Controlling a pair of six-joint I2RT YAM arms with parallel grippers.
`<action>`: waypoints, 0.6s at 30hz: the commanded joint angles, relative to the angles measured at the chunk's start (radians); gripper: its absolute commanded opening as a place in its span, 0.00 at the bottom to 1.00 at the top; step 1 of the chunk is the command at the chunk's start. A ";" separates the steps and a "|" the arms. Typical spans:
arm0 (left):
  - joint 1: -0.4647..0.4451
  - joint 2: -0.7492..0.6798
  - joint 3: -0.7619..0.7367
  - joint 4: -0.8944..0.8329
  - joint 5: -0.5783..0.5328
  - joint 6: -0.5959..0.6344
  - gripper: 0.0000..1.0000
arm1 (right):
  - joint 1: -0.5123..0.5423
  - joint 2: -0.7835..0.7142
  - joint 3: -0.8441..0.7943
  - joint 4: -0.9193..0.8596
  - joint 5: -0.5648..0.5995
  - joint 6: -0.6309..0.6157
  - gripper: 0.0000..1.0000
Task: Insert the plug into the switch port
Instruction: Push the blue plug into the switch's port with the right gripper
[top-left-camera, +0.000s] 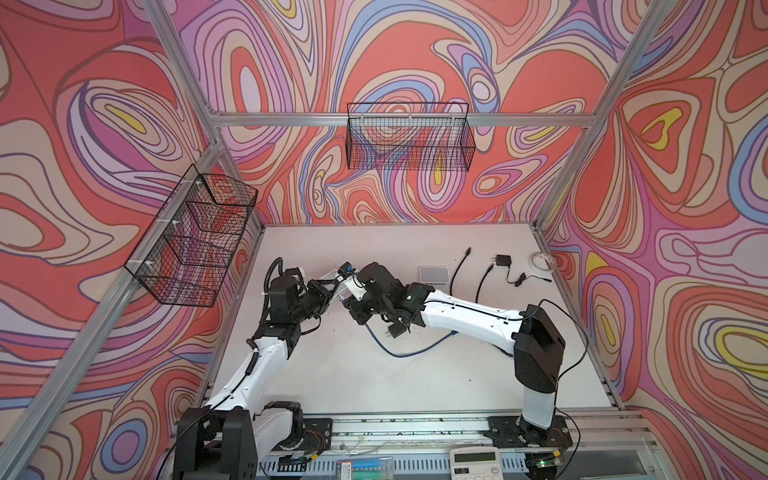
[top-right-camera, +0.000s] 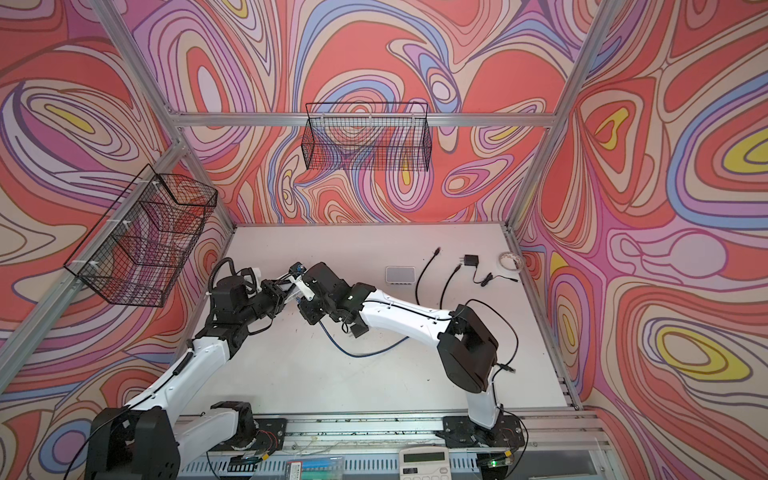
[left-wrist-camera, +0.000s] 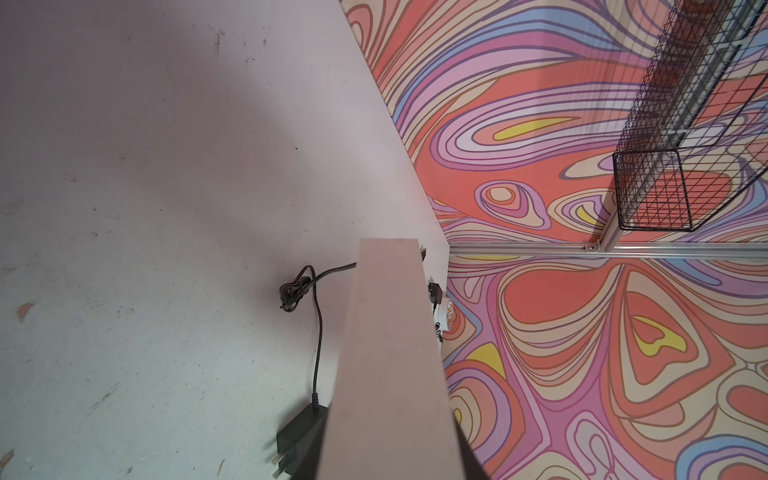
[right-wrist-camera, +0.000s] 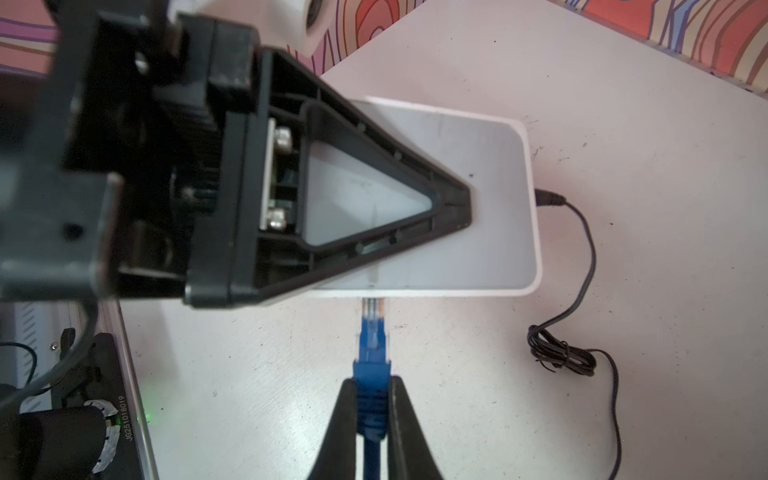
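The right jaws pinch the plug (right-wrist-camera: 374, 328), its tip meeting the switch's (right-wrist-camera: 490, 199) edge. The left jaws clamp the switch.

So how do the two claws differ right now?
The left gripper grips a flat white switch; the right gripper grips a thin blue plug. The left gripper lies broad across the switch's face; the right gripper pinches the plug's boot from both sides. Both are black and shut on their loads.
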 joint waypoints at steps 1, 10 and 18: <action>-0.009 -0.019 -0.013 0.039 0.080 -0.026 0.00 | 0.003 0.025 0.044 0.084 -0.005 -0.008 0.00; -0.009 -0.044 -0.015 0.005 0.094 -0.019 0.00 | -0.015 0.024 0.058 0.084 -0.004 -0.010 0.00; -0.009 -0.041 -0.023 0.000 0.092 -0.012 0.00 | -0.017 0.022 0.088 0.088 -0.007 -0.008 0.00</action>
